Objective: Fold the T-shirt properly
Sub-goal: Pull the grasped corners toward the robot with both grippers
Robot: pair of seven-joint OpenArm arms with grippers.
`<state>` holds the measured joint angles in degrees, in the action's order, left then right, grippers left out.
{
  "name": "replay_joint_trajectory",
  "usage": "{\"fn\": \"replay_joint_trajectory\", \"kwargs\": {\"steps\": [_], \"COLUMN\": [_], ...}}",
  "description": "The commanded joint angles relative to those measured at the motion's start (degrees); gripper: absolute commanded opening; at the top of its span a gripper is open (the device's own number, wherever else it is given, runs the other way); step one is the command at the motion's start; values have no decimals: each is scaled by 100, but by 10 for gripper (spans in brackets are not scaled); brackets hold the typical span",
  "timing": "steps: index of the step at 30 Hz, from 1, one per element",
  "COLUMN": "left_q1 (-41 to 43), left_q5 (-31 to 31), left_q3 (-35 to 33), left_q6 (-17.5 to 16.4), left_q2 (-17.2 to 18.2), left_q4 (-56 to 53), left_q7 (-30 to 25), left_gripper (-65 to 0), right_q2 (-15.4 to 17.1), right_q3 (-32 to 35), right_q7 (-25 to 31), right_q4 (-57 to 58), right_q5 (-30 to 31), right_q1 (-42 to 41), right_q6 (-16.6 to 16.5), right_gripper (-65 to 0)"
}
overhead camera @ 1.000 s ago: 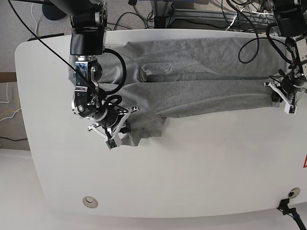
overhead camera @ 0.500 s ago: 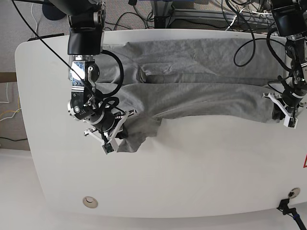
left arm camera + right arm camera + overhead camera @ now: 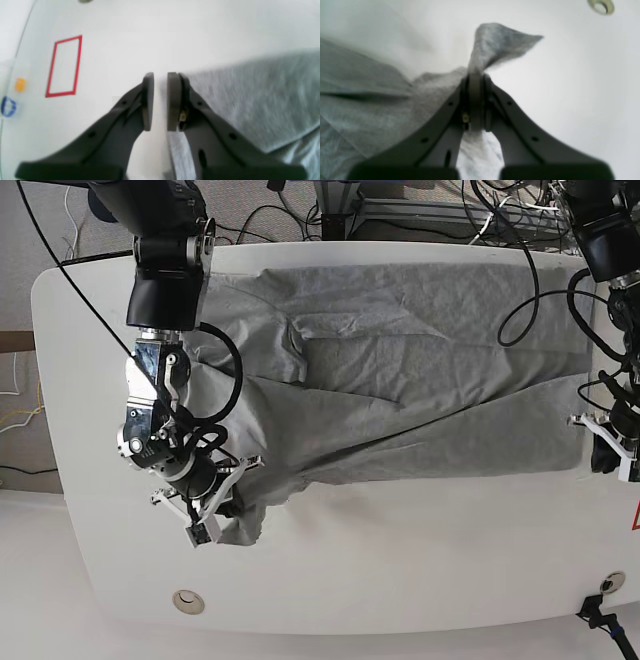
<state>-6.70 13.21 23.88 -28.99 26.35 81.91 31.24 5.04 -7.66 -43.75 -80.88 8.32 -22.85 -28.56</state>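
A: Start at the right gripper [image 3: 475,82]. What have its jaws got?

B: They are pressed together on a bunched fold of the T-shirt [image 3: 420,370]. In the right wrist view a grey flap stands up just past the jaw tips, and more cloth hangs out below them, toward the camera.

A: And beyond that?

B: To one side of the jaws the cloth slopes away in broad wrinkled sheets; on the other side is bare white table [image 3: 400,560], with a small round grommet [image 3: 186,601] well off past the tips. In the base view this pinched corner is pulled down toward the near edge of the table, and the cloth runs taut from it up to the main body of the shirt.

A: The left gripper [image 3: 160,100]?

B: Its jaws stand a narrow slit apart. Through the gap only white table shows at the tips. The grey hem lies right against the outer face of one jaw and passes beneath it; whether any cloth is caught low in the slit, I cannot tell.

A: What lies around it?

B: Grey cloth spreads from that jaw outward on one side. On the other side, farther off, a red rectangle outline [image 3: 64,67] is marked on the table, then an orange spot [image 3: 20,84] and a blue mark [image 3: 8,106] near the edge.

A: And the shirt overall?

B: Spread plain side up across the far half of the table, between the two grippers.
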Motion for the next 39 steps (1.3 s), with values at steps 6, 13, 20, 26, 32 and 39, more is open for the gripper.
{"fn": "replay_joint_trajectory", "kwargs": {"steps": [6, 13, 20, 26, 32, 39], "left_q1": [-469, -451, -609, -1145, -1620, -1954], "left_q5": [55, 55, 90, 63, 55, 55], "left_q3": [25, 17, -388, -652, -1293, -1610], "left_q6": [38, 29, -279, -252, -244, -244], "left_q2": [271, 350, 332, 24, -63, -72], "left_q4": [121, -565, -1549, -2481, -3624, -4758], "left_q7": [-166, -157, -175, -474, -1028, -1696], "left_gripper": [-578, -572, -102, -38, -38, -38], "right_q2": [160, 142, 116, 98, -7, -7], "right_q3": [-3, 6, 6, 14, 14, 14], "right_q7": [168, 186, 203, 203, 203, 203], "right_q4": [-83, 172, 172, 154, -118, -118], "right_q5": [69, 96, 96, 105, 105, 105], "right_q1": [-585, -445, -198, 74, 373, 505], "right_q6": [12, 3, 3, -6, -6, -50], "right_gripper": [-650, -650, -650, -650, -650, -650]}}
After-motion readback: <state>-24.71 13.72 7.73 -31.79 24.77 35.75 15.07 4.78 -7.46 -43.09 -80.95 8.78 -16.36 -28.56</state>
